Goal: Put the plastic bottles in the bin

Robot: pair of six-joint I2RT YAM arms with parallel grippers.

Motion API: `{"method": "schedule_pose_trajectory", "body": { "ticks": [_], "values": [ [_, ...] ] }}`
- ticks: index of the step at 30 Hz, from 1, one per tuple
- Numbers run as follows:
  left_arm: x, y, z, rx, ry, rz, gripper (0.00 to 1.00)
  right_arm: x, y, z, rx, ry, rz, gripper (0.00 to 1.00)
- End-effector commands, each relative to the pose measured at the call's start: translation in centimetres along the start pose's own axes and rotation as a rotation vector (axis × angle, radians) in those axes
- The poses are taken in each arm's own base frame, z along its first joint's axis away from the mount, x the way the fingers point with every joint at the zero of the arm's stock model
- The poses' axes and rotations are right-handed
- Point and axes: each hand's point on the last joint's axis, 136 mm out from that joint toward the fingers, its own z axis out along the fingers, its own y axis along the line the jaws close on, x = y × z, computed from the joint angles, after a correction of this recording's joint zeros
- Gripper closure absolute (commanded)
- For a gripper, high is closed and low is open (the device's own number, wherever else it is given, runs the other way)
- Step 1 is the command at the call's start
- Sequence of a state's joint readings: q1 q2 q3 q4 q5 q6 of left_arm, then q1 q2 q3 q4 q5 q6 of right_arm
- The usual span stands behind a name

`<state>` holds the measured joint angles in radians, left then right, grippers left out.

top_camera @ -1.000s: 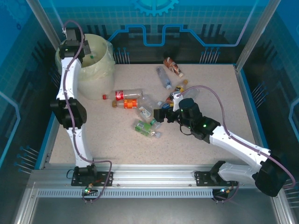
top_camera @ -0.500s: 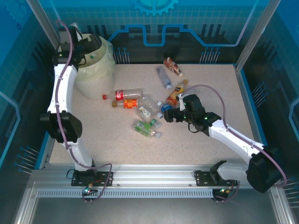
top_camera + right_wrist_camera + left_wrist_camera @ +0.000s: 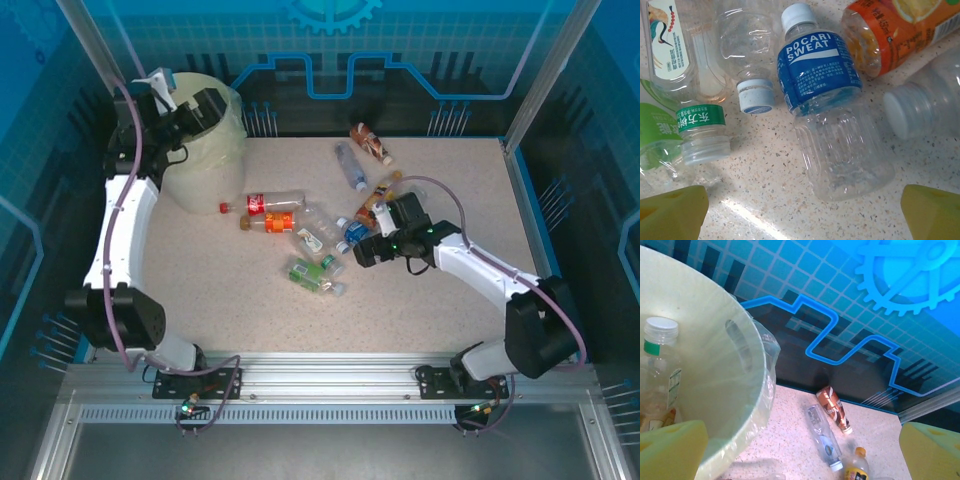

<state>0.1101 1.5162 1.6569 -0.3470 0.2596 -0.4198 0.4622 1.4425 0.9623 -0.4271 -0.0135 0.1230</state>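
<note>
Right gripper [image 3: 801, 216]: stood released, jaws wide.
Blue-label bottle [image 3: 822, 100]: lay just ahead, mid-frame, cap toward top.
Nearer arm: right.

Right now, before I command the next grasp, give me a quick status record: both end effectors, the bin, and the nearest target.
left end effector: open, empty, at the bin rim
right end effector: open, empty, over the blue-labelled bottle
bin contents: at least one white-capped bottle
table: several loose bottles lying flat
</note>
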Motion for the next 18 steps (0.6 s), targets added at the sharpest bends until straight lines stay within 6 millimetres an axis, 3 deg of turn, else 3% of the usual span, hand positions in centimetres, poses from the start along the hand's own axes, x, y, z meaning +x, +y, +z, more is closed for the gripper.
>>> {"method": "schedule_pose_trajectory", "body": {
  "ticks": [1,8,18],
  "values": [
    [0.7,-0.6,-2.3,0.002,0.008,-0.002,0.01,0.2,-0.5,0.5,-0.010,0.063,-0.037,0.00],
    [5.2,1.2,-4.0,-0.021,0.056,-0.103,0.01,-0.1,-0.8,3.0,-0.023,0.160,-0.039,0.01],
    [7.7,2.2,-4.9,-0.065,0.126,-0.107,0.01,0.7,-2.4,5.6,0.039,0.275,-0.100,0.03]
  ]
}}
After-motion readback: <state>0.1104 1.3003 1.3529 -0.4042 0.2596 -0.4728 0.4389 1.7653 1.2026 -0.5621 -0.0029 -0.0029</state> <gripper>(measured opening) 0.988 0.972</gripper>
